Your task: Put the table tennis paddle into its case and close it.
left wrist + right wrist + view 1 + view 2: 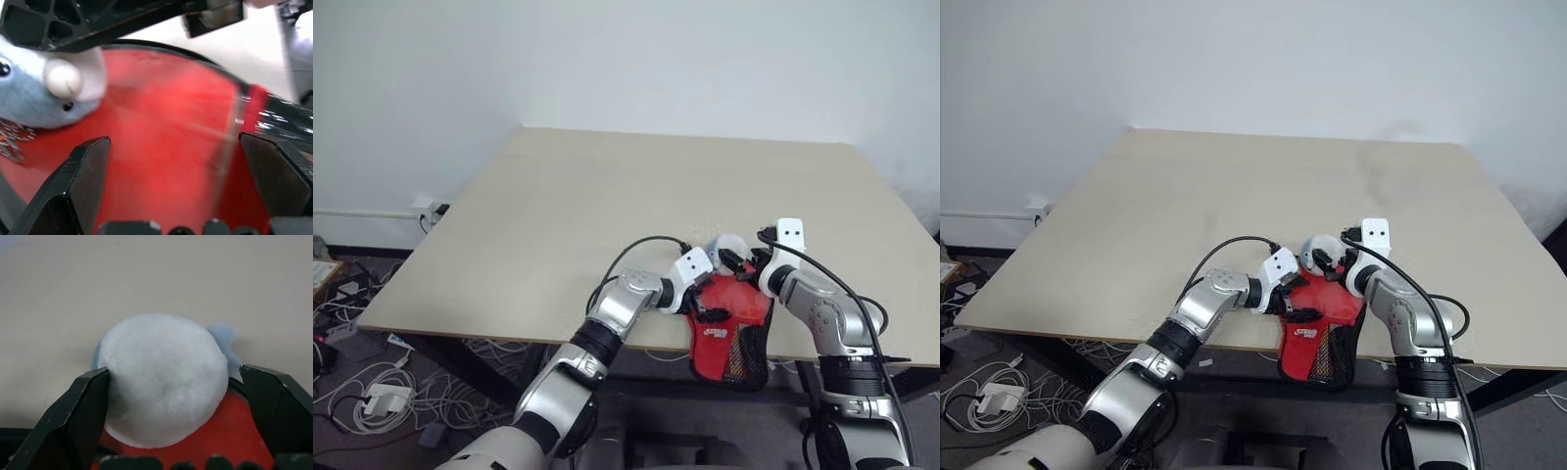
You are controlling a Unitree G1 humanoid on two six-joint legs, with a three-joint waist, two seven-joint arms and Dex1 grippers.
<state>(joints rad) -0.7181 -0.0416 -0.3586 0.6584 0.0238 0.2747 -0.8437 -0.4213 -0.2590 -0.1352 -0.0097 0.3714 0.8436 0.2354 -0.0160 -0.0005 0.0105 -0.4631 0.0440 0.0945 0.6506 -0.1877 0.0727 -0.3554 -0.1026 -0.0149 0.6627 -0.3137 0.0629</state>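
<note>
The case (729,333) lies at the near edge of the counter (607,215), red face up, its black mesh narrow end hanging over the edge. Both arms meet over it. The head views show the whole layout: the left claw (703,302) reaches in from the left across the red face, and the right claw (749,264) comes in from the right at the case's far end, where a white and pale grey plush charm (729,247) sits.

The left wrist view adds what the head views cannot: the left claw's two black fingers (83,181) stand wide apart with the red surface of the case between them, and nothing is pinched. The charm (44,88) shows close by at one side, and part of the right claw crosses above it.

The right wrist view shows the charm (164,379) as a round white fluffy ball between the right claw's spread fingers (78,416). One finger looks to touch its side; whether the other does cannot be told. Red case (234,426) lies just beneath, bare counter beyond.
</note>
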